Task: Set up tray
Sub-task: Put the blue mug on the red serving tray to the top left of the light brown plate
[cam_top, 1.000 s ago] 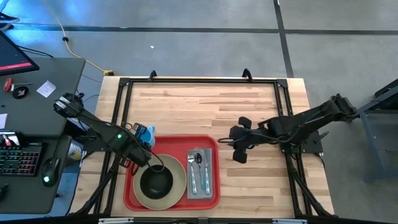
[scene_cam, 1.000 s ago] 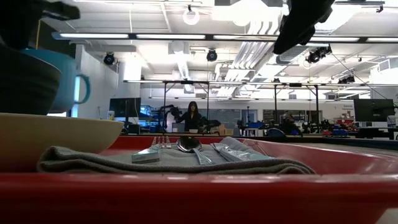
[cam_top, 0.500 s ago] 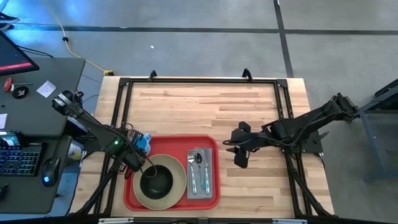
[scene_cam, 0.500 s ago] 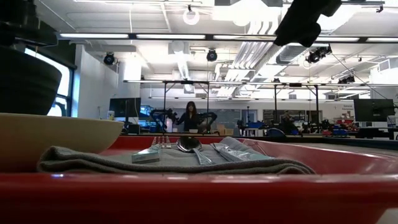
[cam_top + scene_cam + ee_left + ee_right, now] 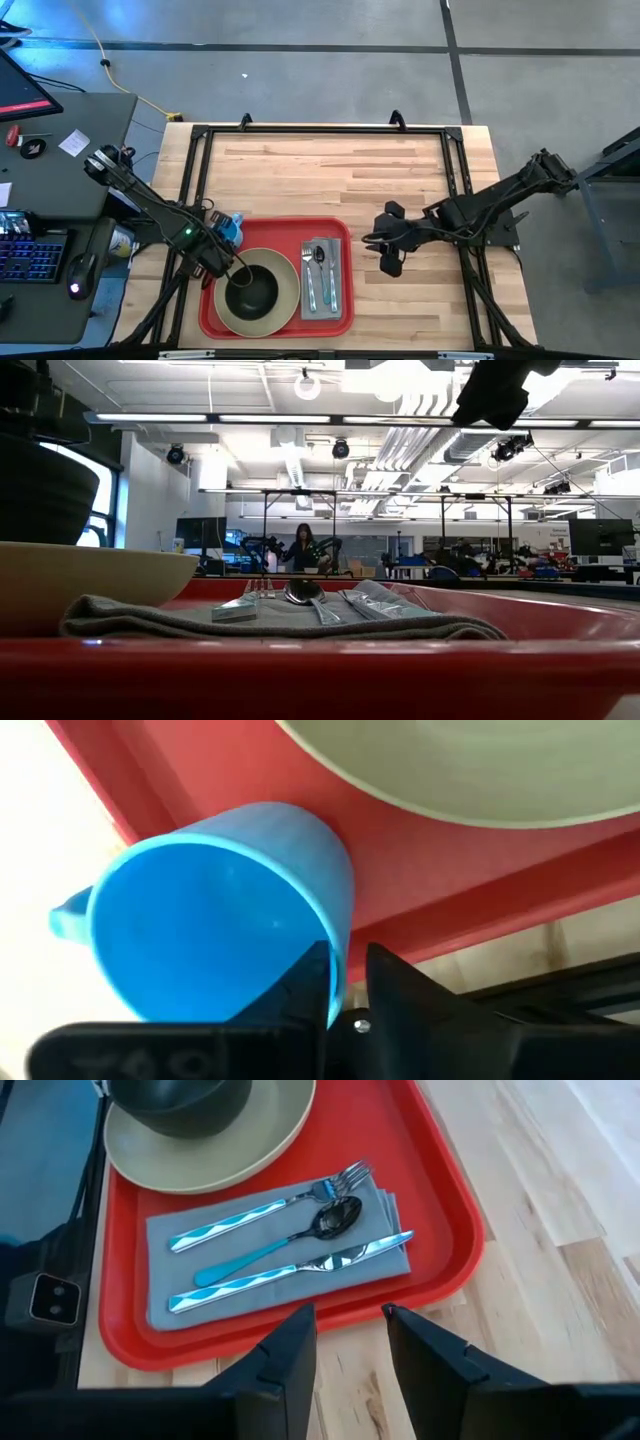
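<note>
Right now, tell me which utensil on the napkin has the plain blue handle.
The spoon, lying between the fork and the knife; their handles are patterned silver and blue.

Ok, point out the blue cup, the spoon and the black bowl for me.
blue cup (image 5: 215, 935): left wrist view, inside of the cup.
spoon (image 5: 335, 1220): right wrist view, on the spoon's dark bowl end.
black bowl (image 5: 250, 291): high view, middle of the bowl's hollow, on the cream plate.

The blue cup (image 5: 225, 910) now sits lower, at the tray's (image 5: 335, 228) far-left corner beside the cream plate (image 5: 288, 285), the left gripper (image 5: 346, 982) loosening around its rim. The right gripper (image 5: 390, 258) draws slightly away from the tray.
</note>
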Tool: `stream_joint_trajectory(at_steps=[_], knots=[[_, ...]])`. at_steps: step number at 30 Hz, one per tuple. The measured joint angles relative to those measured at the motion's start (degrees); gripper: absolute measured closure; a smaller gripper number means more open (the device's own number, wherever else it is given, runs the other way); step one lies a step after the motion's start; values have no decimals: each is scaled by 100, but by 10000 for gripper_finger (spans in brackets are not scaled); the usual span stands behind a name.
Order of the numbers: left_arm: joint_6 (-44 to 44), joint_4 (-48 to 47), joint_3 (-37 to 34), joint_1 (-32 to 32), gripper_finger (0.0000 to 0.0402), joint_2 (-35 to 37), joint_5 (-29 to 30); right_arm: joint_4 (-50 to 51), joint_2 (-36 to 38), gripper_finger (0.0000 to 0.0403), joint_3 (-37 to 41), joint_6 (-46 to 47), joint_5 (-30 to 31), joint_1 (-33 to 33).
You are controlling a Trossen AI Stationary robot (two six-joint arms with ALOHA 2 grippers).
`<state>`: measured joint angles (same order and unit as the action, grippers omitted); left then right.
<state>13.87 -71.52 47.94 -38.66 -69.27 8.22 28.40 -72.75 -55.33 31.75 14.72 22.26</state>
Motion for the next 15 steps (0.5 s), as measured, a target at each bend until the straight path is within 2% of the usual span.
stream_joint_trajectory(at_steps=[5, 15], knots=[[11, -57, 0, 1, 285, 0, -131, 0, 0, 284, 0, -4, 4, 0], [378, -508, 128, 1, 310, -3, -341, 0, 0, 284, -2, -20, 15, 0]])
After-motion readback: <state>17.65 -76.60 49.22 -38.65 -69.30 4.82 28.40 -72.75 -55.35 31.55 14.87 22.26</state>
